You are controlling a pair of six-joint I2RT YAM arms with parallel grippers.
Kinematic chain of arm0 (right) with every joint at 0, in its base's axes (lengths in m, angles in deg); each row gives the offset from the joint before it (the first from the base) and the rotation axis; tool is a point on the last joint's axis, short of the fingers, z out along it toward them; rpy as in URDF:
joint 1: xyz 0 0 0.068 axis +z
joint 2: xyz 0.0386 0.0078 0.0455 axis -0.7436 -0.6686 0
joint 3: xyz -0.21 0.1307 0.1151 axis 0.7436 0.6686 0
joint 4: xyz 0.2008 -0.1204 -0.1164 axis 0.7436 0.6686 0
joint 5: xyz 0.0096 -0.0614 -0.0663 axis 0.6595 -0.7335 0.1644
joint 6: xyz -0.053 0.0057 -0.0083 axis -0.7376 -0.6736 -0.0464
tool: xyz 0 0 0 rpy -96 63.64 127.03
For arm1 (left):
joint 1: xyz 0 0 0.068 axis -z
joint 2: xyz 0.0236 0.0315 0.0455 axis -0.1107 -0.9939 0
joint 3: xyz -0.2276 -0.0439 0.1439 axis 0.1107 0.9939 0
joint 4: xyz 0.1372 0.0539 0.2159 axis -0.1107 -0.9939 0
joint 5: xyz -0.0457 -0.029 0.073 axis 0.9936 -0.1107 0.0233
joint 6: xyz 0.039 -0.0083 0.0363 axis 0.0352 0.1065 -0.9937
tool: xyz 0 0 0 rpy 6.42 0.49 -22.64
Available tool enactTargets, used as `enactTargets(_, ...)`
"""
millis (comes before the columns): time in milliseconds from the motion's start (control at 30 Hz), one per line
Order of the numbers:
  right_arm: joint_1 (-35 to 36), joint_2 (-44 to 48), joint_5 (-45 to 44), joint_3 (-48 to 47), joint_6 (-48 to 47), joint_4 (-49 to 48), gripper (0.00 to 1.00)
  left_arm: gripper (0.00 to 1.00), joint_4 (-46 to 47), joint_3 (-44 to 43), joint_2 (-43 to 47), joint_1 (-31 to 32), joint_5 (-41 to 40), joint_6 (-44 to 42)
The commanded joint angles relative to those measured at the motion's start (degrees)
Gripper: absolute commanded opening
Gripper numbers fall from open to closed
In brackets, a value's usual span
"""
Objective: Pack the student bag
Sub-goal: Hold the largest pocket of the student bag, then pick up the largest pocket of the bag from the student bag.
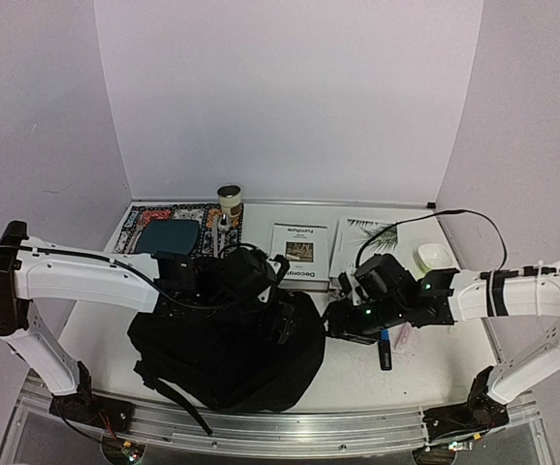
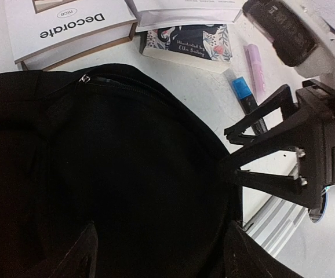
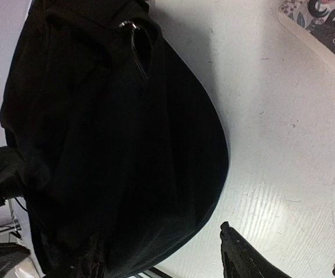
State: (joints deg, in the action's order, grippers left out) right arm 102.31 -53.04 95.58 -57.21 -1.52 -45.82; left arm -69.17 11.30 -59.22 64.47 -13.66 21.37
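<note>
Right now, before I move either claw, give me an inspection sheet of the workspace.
Surface: white table, lightly scuffed.
Job's things: student bag slumped near the front edge; zipped opening seen along the top.
Clutter: Decorate book, white book, floral book, blue-capped marker, pink pen, tin, teal plate on patterned mat.
Grippers: left claw open over the bag; right claw open at the bag's right edge.
Cables: black cable loops above the far right corner.
Surroundings: plain pale walls on three sides.
</note>
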Motion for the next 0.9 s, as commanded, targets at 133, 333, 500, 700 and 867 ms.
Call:
enactTargets(133, 0.4, -4.1, 1.0, 4.6, 1.3, -5.2, 0.43, 0.76, 0.9, -1.7, -3.3, 0.2, 4.5, -1.1)
enactTargets(333, 0.7, -4.9, 1.8, 7.4, 0.2, -11.9, 0.25, 0.76, 0.9, -2.8, -6.9, 0.1, 5.2, -1.2)
enactTargets(500, 0.6, -2.8, 4.2, 11.0, -0.9, -22.6, 0.02, 0.75, 0.9, -4.9, -10.9, 0.2, 5.9, -1.1)
enactTargets(700, 0.6, 0.3, 8.6, 15.9, -1.3, -41.2, 0.0, 0.74, 0.9, -6.2, -11.6, 0.1, 3.9, -1.0)
enactTargets(867, 0.7, -1.2, 11.5, 16.7, -0.9, -52.0, 0.0, 0.74, 1.5, -5.9, -9.5, 0.0, 1.5, -0.7)
